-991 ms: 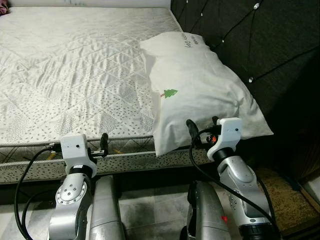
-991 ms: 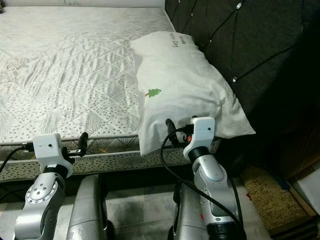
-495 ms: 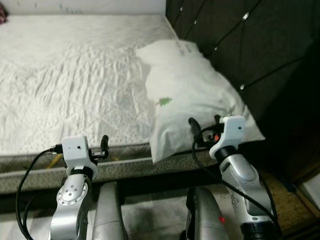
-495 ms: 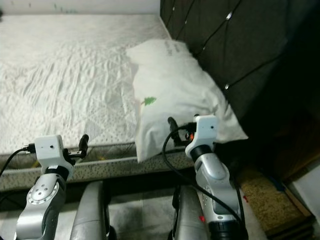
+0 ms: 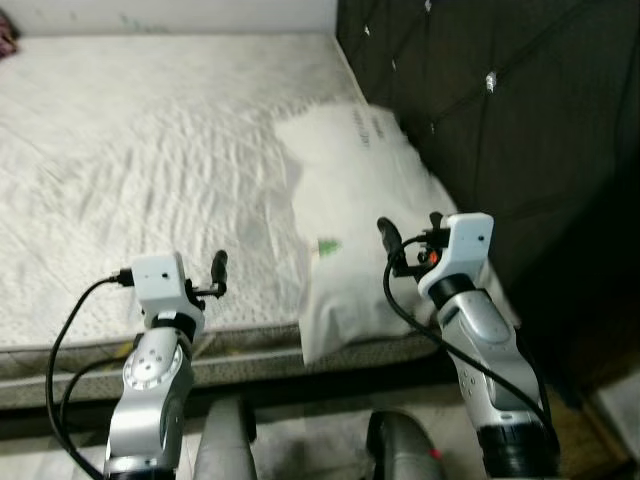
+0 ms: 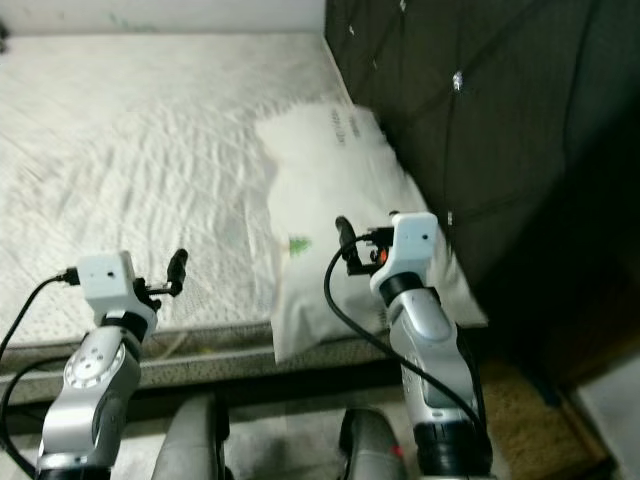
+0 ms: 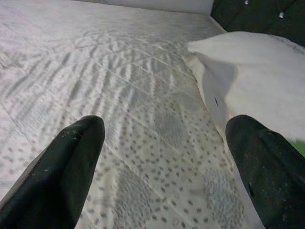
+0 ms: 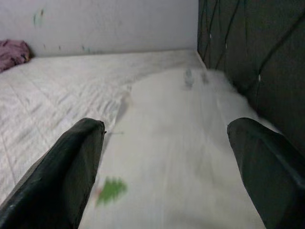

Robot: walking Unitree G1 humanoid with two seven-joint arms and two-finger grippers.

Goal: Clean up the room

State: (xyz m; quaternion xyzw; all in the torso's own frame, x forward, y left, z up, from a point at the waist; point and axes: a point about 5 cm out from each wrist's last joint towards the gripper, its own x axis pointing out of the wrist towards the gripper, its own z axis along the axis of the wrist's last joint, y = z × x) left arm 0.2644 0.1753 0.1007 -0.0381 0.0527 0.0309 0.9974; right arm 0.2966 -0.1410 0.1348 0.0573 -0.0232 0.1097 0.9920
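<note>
Moving-away step, by the look of it: both arms raised at the near edge of the bed (image 5: 130,150), nothing held, pillow (image 5: 365,215) not being touched.

Pillow on the right side of the mattress, long side against the dark tufted headboard (image 5: 500,110), near end hanging just past the bed's near edge. Small green tree print on the cover, facing left toward the open mattress.

Right gripper (image 8: 169,167) rising over the pillow's near end, fingers spread wide with white fabric between them, no contact visible. Left gripper (image 7: 164,171) rising over bare quilted mattress to the left of the pillow, fingers likewise apart and empty, pillow edge just beside its right finger.

Next move, most likely: keep both grippers up and open and move on, leaving the pillow where it lies. Soft, slack fabric, so a deep bite needed for any grasp; a shallow pinch could slip off. Left gripper near enough to steady the left edge.

Count: one pillow, one bed, one headboard, two grippers. One pink cloth (image 8: 13,52) at the far left corner of the mattress, well apart from everything else, probably another item for tidying.
</note>
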